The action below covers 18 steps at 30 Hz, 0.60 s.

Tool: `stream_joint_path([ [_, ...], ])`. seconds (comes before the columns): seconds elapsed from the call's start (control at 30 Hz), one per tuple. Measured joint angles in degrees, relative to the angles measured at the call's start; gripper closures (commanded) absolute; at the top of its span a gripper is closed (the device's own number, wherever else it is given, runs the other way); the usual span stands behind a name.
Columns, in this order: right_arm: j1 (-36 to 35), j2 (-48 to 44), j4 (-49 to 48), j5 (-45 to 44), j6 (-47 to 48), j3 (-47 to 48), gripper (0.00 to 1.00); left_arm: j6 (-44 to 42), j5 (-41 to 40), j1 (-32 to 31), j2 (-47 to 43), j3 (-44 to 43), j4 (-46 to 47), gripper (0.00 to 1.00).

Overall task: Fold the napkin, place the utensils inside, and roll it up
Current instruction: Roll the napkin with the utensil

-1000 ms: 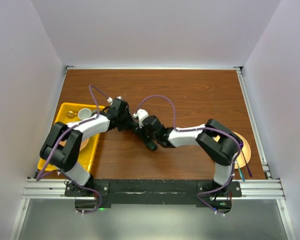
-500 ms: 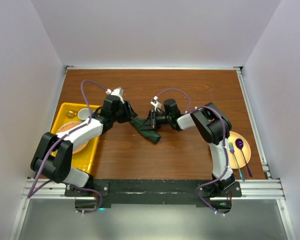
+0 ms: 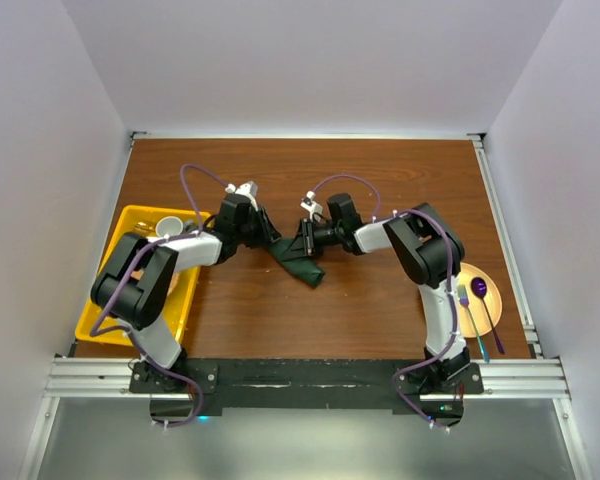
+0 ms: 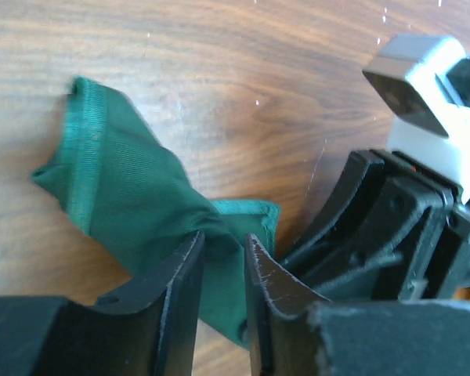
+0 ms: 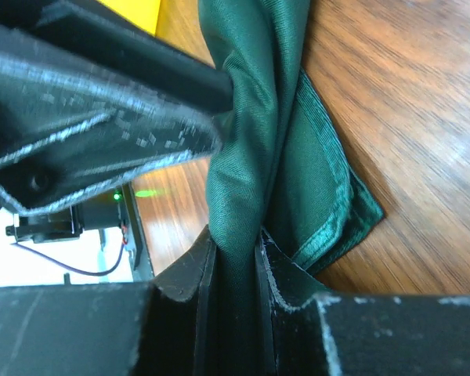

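The dark green napkin (image 3: 300,266) lies bunched on the wooden table between my two grippers. My left gripper (image 3: 268,240) is still slightly open over one part of it, closing; the left wrist view shows cloth (image 4: 125,196) beneath the jaws of that gripper (image 4: 223,249). My right gripper (image 3: 303,243) is shut on the napkin from the other side; the right wrist view shows a thick fold (image 5: 254,102) clamped in that gripper (image 5: 235,249). The two grippers almost touch. Thin stick-like utensils (image 3: 492,322) lie on an orange plate (image 3: 465,275) at the right front, far from both grippers.
A yellow tray (image 3: 120,225) at the left holds a white cup (image 3: 167,227). Purple cables loop over both arms. The metal rail runs along the near edge.
Both grippers have shifted a little. The napkin now lies bunched between the two grippers. In the last half second the left arm has shifted slightly right.
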<state>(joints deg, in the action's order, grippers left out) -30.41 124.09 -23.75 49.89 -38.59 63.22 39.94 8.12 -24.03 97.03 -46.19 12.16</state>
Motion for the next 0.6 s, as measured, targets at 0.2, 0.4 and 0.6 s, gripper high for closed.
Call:
stream_joint_path([
  [0.2,0.8,-2.1,8.1,-2.9,5.4,1.9,0.78,0.0,0.7,0.7,3.9,-2.6,1.9,0.70],
  [0.4,0.8,-5.2,18.3,-8.2,11.8,4.2,0.61,-0.1,1.6,0.9,5.9,-3.1,4.1,0.71],
  [0.6,0.7,-9.2,27.2,-12.5,17.3,4.3,0.55,-0.1,2.1,0.9,7.1,-4.7,3.7,0.71],
])
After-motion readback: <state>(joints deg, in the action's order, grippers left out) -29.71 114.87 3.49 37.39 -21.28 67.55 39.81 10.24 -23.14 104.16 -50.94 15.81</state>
